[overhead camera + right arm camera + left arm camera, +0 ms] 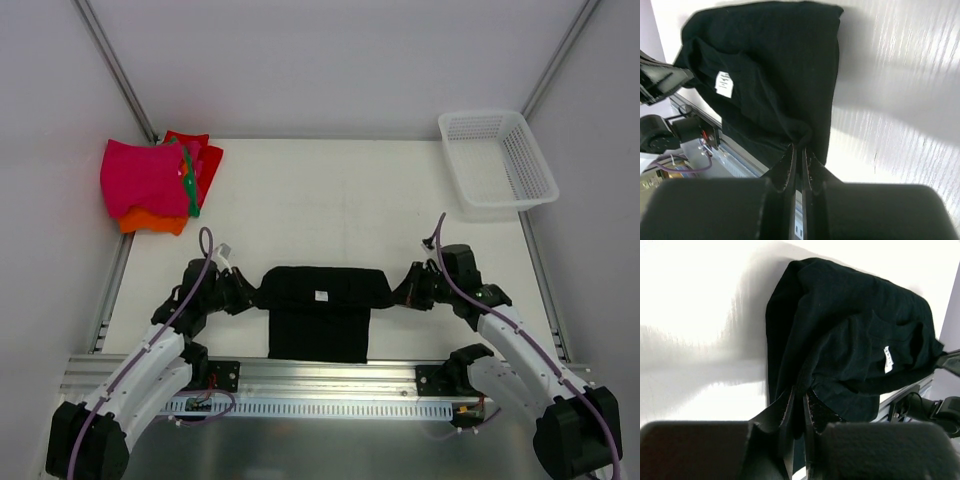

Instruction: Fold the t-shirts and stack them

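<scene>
Both grippers, left gripper (250,293) and right gripper (398,293), pinch black t-shirt (320,310).

No text can be read; the small white neck label (724,84) on the black t-shirt (320,318) shows only blurred marks.

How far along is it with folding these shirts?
Done: a folded stack, pink on top, sits in the far left corner. In hand: the left fingers and right fingers pinch the black t-shirt at its two sides. Still to do: finishing its fold and adding it to the stack.
</scene>
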{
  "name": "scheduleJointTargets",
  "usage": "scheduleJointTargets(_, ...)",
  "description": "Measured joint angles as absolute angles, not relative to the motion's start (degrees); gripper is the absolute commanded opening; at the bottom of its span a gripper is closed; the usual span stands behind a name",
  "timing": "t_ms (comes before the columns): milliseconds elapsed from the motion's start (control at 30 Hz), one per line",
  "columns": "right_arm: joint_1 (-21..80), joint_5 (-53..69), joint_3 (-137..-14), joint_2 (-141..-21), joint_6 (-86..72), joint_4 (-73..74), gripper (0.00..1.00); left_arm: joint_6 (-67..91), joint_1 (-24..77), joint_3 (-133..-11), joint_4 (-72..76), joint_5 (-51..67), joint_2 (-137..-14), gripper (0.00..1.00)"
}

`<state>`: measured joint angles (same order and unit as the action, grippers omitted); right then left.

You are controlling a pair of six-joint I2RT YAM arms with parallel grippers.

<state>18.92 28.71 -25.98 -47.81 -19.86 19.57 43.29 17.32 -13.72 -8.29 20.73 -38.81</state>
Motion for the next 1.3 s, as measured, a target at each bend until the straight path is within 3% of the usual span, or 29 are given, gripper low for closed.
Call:
scheduleJointTargets(67, 20.2, 27.9, -25.4, -47.8, -19.9, 19.8, 0.01, 43.8, 17.3, -13.1, -9.0, 20.2, -37.3, 0.19)
scheduleJointTargets(100, 20.9, 27.6, -25.3, -47.8, -19.9, 20.0, 0.02, 44.0, 17.4, -13.0, -9.5, 20.1, -36.9, 0.39)
scheduleJointTargets(167, 22.0, 26.9, -25.1, -47.8, -19.9, 20.1, 0.08, 44.2, 17.8, -13.0, -10.0, 19.4, -36.7, 0.54)
scheduleJointTargets(200, 22.4, 26.6, -25.0, -47.8, -19.9, 20.1, 0.12, 44.6, 18.1, -13.0, -10.3, 19.1, -36.8, 0.86)
scheduleJointTargets(233, 22.9, 26.1, -25.0, -47.9, -19.9, 20.1, 0.15, 44.6, 18.4, -13.0, -10.4, 18.8, -37.0, 0.99)
scheduleJointTargets(267, 23.7, 25.6, -25.0, -48.1, -20.0, 20.0, 0.19, 45.0, 18.8, -13.0, -10.5, 18.7, -37.1, 0.99)
scheduleJointTargets(367, 26.1, 24.4, -25.0, -48.9, -20.2, 20.0, 0.47, 46.0, 20.1, -12.8, -11.3, 17.7, -36.8, 0.99)
scheduleJointTargets(467, 27.5, 23.2, -25.0, -49.6, -20.1, 20.5, 0.61, 47.0, 20.8, -12.4, -12.5, 16.7, -34.6, 0.99)
scheduleJointTargets(700, 28.5, 18.2, -29.3, -49.0, -18.4, 27.9, 0.67, 47.9, 26.4, -15.4, -18.1, 13.9, -25.4, 0.99)
scheduleJointTargets(900, 28.6, 13.6, -38.3, -47.7, -16.1, 32.8, 0.67, 47.1, 29.7, -23.3, -19.9, 11.9, -29.5, 0.99)
scheduleJointTargets(1100, 28.6, 11.0, -46.8, -53.7, -14.4, 34.2, 0.67, 47.1, 32.0, -27.5, -23.3, 7.8, -33.2, 0.99)
scheduleJointTargets(1167, 28.6, 11.0, -47.9, -56.2, -14.3, 33.8, 0.59, 47.2, 32.3, -27.5, -24.7, 6.0, -31.0, 0.99)
scheduleJointTargets(1200, 28.7, 11.2, -48.0, -57.2, -14.2, 33.3, 0.48, 47.2, 32.3, -27.5, -24.9, 5.3, -30.4, 0.99)
scheduleJointTargets(1233, 28.7, 11.3, -48.2, -58.6, -14.1, 32.9, 0.09, 46.9, 32.3, -27.6, -24.8, 4.4, -30.4, 0.98)
scheduleJointTargets(1267, 28.7, 11.5, -48.5, -60.2, -13.8, 32.3, 0.01, 46.6, 32.3, -27.7, -24.2, 3.9, -31.6, 0.94)
scheduleJointTargets(1300, 28.7, 11.9, -48.8, -62.2, -14.4, 31.5, 0.00, 46.2, 32.3, -28.1, -23.2, 3.7, -34.1, 0.77)
